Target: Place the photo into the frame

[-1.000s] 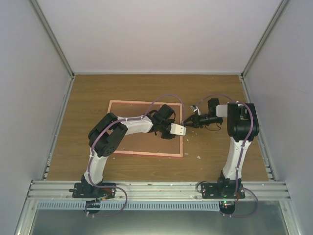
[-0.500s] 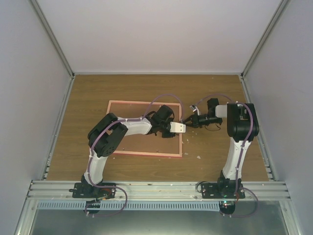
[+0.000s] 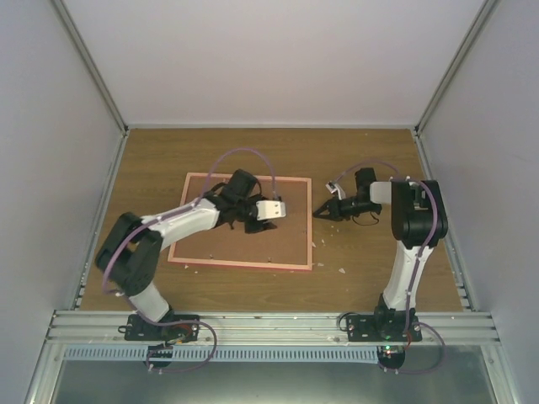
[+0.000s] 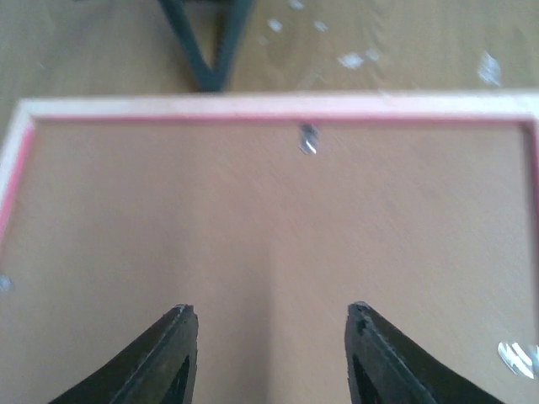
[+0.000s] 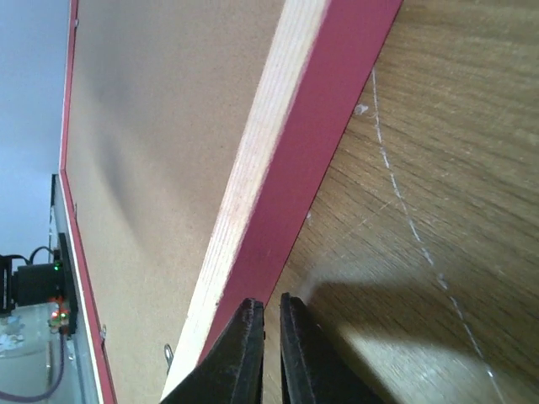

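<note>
The frame (image 3: 240,264) lies flat on the table (image 3: 362,151), left of centre, back side up, with a brown board (image 3: 253,244) filling it. Its long axis runs left to right and its short ends face the side walls. The left gripper (image 4: 269,309) hangs over the board with its jaws wide apart and empty, aimed at the right short edge. The right gripper (image 5: 269,301) sits low at that edge's pink outer side, jaws nearly together, gripping nothing.
</note>
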Controlling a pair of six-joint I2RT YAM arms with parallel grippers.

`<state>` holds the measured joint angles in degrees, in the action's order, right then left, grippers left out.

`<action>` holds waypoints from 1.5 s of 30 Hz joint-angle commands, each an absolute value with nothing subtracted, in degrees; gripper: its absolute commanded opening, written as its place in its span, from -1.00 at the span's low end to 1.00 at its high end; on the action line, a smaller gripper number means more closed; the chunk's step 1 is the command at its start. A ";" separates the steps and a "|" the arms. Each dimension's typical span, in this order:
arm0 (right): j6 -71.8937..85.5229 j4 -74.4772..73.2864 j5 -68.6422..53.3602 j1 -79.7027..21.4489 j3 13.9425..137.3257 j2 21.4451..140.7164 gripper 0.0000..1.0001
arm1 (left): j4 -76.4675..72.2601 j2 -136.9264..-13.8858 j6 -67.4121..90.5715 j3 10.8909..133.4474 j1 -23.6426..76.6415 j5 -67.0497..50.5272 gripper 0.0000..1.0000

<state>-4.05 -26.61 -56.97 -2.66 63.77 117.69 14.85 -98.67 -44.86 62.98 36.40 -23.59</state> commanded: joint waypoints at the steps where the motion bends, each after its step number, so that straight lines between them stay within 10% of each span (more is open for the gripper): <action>1: -3.81 -24.12 -54.98 -1.15 62.20 113.70 -0.75 | 25.69 -88.56 -52.71 53.47 34.06 -26.71 0.06; 14: -3.94 -22.31 -54.51 4.23 65.04 108.17 -0.15 | 24.95 -78.78 -54.82 38.92 36.80 -19.26 0.20; 30: -1.67 -22.26 -54.83 7.99 60.74 105.03 -0.01 | 15.64 -85.74 -53.74 39.35 41.57 -15.53 -0.50; 40: 0.53 -20.94 -56.25 8.00 58.77 106.86 0.07 | 15.64 -93.59 -50.96 44.34 41.92 -11.58 -0.43; 45: 2.71 -19.76 -57.66 7.94 57.48 108.48 0.14 | 15.97 -94.47 -49.52 46.36 41.92 -11.18 -0.70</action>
<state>0.78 -21.80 -55.42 7.53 58.63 106.63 15.25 -92.07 -51.29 45.34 41.76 -14.37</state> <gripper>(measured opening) 0.554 0.201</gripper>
